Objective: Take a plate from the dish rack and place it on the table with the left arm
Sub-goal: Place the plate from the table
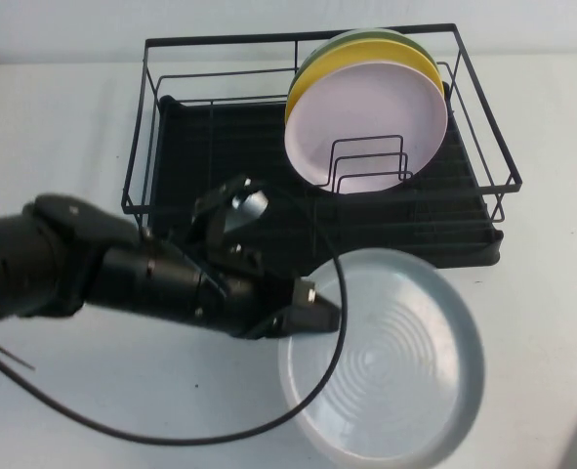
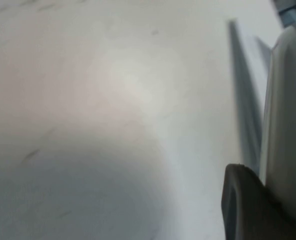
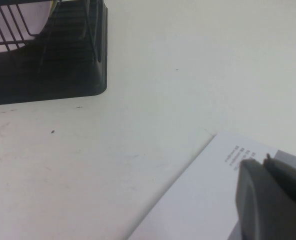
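Note:
The pale grey-blue plate is out of the black wire dish rack and sits in front of it, low over the white table. I cannot tell whether it touches the table. My left gripper is shut on the plate's left rim. In the left wrist view one dark finger lies against the plate's edge above the table. My right gripper is shut and empty, parked over a printed sheet of paper, and is out of the high view.
A pink plate stands upright in the rack's right half, with a yellow plate and a green one behind it. The rack's corner shows in the right wrist view. The left arm's black cable loops over the front table.

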`<state>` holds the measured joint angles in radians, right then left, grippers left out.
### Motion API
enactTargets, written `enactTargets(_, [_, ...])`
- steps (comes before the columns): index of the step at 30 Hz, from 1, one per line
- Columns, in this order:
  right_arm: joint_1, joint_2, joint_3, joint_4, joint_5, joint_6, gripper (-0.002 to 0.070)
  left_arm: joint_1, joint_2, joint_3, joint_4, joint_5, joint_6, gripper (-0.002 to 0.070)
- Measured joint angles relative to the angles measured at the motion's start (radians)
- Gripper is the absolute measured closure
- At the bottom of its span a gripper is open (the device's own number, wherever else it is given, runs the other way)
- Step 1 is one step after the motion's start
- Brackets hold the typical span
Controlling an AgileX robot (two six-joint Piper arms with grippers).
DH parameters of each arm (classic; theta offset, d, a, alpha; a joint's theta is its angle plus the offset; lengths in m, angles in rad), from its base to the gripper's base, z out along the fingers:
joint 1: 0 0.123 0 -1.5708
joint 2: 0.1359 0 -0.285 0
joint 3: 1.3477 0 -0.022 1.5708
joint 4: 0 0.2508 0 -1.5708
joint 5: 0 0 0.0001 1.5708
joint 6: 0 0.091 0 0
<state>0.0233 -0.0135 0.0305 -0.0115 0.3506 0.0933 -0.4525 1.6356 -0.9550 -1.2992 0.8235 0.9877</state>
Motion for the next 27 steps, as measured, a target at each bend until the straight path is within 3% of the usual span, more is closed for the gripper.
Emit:
enactTargets(9, [0.0, 0.0, 0.0, 0.0, 0.0, 0.0, 0.0696, 0.0, 0.0, 0.194, -0.122, -0.287, 0.074, 0.0591])
enactTargets(19, [0.0, 0.0, 0.0, 0.0, 0.0, 0.0, 0.0696, 0.097, 0.083, 0.195, -0.223, -0.3, 0.159, 0.0578])
enactTargets(22, [0.0, 0.0, 0.0, 0.0, 0.0, 0.0, 0.0697, 0.11, 0.099, 0.193, -0.22, -0.318, 0.22, 0.0503])
enactTargets(27, [0.0, 0.0, 0.0, 0.0, 0.0, 0.0, 0.0697, 0.115, 0.106, 0.192, -0.141, -0.379, 0.293, 0.0311])
